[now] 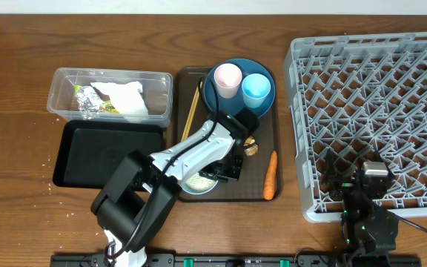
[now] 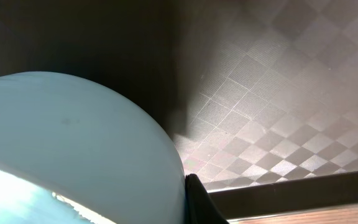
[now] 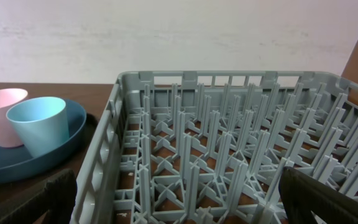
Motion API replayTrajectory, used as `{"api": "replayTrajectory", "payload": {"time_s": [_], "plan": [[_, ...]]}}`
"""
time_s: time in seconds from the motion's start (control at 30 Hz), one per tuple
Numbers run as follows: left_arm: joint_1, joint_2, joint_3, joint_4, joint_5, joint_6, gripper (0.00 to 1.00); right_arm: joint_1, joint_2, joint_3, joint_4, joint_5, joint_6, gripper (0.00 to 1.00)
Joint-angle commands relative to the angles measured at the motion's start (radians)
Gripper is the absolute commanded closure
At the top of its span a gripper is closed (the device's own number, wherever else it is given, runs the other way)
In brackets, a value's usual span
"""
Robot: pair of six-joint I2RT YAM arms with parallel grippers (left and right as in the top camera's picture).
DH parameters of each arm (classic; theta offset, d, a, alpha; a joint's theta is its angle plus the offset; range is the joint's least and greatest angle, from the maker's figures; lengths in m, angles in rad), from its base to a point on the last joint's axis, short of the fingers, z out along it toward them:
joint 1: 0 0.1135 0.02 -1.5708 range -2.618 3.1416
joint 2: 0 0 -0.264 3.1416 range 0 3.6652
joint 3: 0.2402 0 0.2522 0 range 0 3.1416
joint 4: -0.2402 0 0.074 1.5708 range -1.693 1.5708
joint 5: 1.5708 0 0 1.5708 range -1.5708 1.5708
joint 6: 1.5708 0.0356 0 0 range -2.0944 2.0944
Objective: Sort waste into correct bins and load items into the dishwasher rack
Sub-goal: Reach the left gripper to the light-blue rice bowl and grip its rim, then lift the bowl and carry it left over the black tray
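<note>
The light blue bowl point(image 1: 197, 182) sits at the front of the brown serving tray point(image 1: 262, 133) with white rice in it. My left gripper point(image 1: 225, 170) is shut on its right rim. In the left wrist view the bowl's wall point(image 2: 73, 137) fills the left side, and one dark fingertip point(image 2: 197, 202) presses against it. The dark-blue plate point(image 1: 215, 100) carries the pink cup point(image 1: 227, 78) and the blue cup point(image 1: 256, 89). Chopsticks point(image 1: 192, 111) lie along the tray's left side. My right gripper point(image 1: 373, 178) hangs open over the near edge of the grey rack point(image 1: 376, 89), and nothing is between its fingers point(image 3: 328, 199).
An orange carrot point(image 1: 270, 176) and a small brown lump point(image 1: 252, 147) lie on the serving tray. The clear tub point(image 1: 110, 72) holds a white tissue point(image 1: 130, 100) and a foil wrapper point(image 1: 89, 100). The black tray point(image 1: 106, 152) lies in front of it.
</note>
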Motion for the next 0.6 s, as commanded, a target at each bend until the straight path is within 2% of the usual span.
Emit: {"api": "replayTrajectory", "payload": {"time_s": [0.0, 0.27, 0.43, 0.57], "plan": [[0.005, -0.022, 0.025, -0.008, -0.013, 0.018, 0.94, -0.007, -0.001, -0.002, -0.003, 0.01, 0.004, 0.01], [0.005, -0.061, 0.026, -0.007, -0.013, 0.082, 0.94, -0.007, -0.001, -0.002, -0.003, 0.01, 0.004, 0.01], [0.005, -0.126, 0.026, 0.009, -0.017, 0.161, 0.94, -0.007, -0.001, -0.002, -0.003, 0.01, 0.004, 0.01], [0.005, -0.175, 0.026, 0.008, -0.099, 0.163, 0.94, -0.007, -0.001, -0.002, -0.003, 0.01, 0.004, 0.01]]}}
